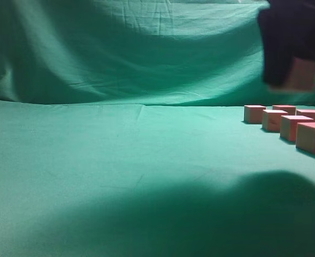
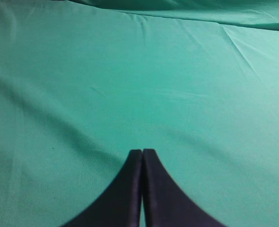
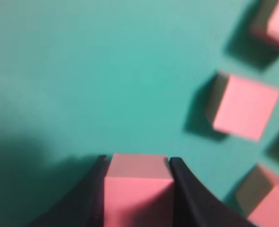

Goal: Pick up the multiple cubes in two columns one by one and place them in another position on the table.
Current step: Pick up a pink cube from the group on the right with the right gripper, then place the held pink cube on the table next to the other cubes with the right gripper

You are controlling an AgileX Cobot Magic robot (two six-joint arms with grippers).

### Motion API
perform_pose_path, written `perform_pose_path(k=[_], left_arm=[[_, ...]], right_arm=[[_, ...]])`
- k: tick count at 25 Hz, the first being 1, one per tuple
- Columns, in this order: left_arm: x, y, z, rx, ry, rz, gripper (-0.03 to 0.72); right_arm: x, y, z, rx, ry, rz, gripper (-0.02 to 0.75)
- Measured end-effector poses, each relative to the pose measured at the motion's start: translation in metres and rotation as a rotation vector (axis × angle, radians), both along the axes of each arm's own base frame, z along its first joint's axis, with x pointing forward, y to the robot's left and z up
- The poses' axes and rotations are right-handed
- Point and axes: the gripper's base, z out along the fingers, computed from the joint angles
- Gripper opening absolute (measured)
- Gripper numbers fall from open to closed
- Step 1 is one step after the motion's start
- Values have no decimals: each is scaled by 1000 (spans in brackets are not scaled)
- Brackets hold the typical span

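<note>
Several pink cubes (image 1: 288, 123) stand in two columns on the green cloth at the far right of the exterior view. My right gripper (image 1: 293, 72) is shut on one pink cube (image 3: 138, 187) and holds it in the air above the columns. The held cube also shows blurred in the exterior view (image 1: 301, 75). In the right wrist view three more cubes lie below on the right, one in the middle (image 3: 245, 108). My left gripper (image 2: 142, 153) is shut and empty above bare green cloth.
A green cloth (image 1: 120, 155) covers the table and hangs as a backdrop behind it. A dark shadow lies across the front of the cloth (image 1: 210, 214).
</note>
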Motion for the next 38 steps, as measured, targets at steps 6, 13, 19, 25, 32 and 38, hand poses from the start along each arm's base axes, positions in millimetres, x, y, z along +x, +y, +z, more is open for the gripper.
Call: perform_pose_path(k=[6,13,19,25,32,38], left_arm=[[0,0,0,0,0,0,0],[0,0,0,0,0,0,0],[0,0,0,0,0,0,0],[0,0,0,0,0,0,0],[0,0,0,0,0,0,0],[0,0,0,0,0,0,0]], right_arm=[[39,19,38,50,-164,142,262],[86,41,19,37,-168,221,262],[106,51,-15,15,-122,254,262],[119,58,-39,16,-112,260,262],[125,66,-51,76,-130,254,262],[128,67,-60,71,-121,268,262]])
